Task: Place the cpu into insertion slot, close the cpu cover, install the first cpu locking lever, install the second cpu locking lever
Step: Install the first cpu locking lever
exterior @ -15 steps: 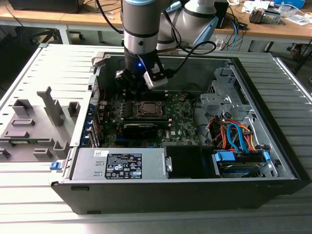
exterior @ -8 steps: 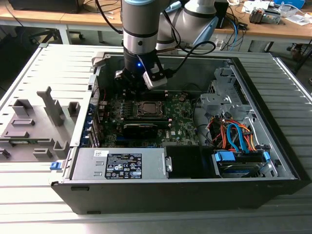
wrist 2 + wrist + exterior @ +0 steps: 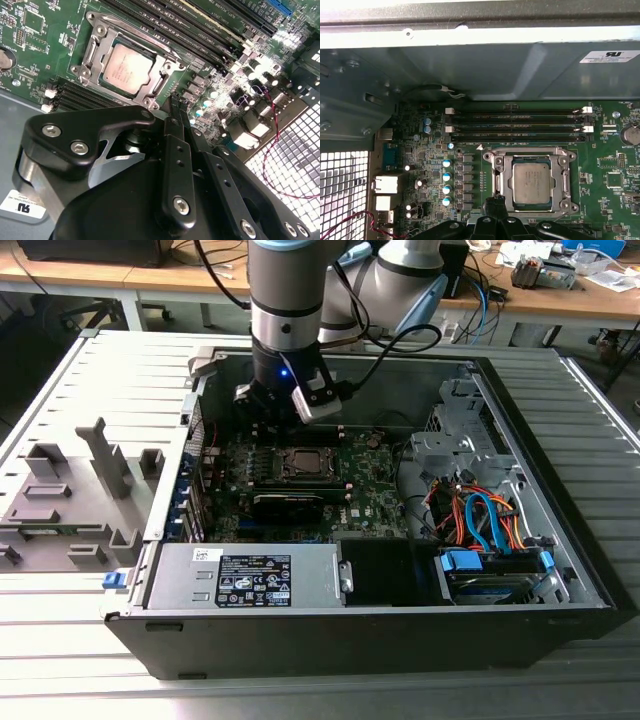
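The cpu (image 3: 532, 183) (image 3: 126, 67) lies flat in the insertion slot (image 3: 532, 160) on the green motherboard, its pale metal face up. The silvery cpu cover (image 3: 559, 181) (image 3: 93, 53) lies down around it, and the chip shows through its window. Thin metal levers run along the socket's sides; I cannot tell whether they are latched. My gripper (image 3: 495, 202) (image 3: 179, 107) hovers right beside one edge of the socket, its black fingers drawn together with nothing between them. In the exterior view the gripper (image 3: 283, 418) hangs inside the open case, just behind the cpu (image 3: 303, 462).
Long black memory slots (image 3: 520, 125) lie beside the socket. A second bank of black memory slots (image 3: 288, 505) sits in front of it, then the power supply (image 3: 250, 575). A drive cage with orange and blue cables (image 3: 480, 520) is at the exterior view's right. A grey fixture (image 3: 70, 490) stands outside the case.
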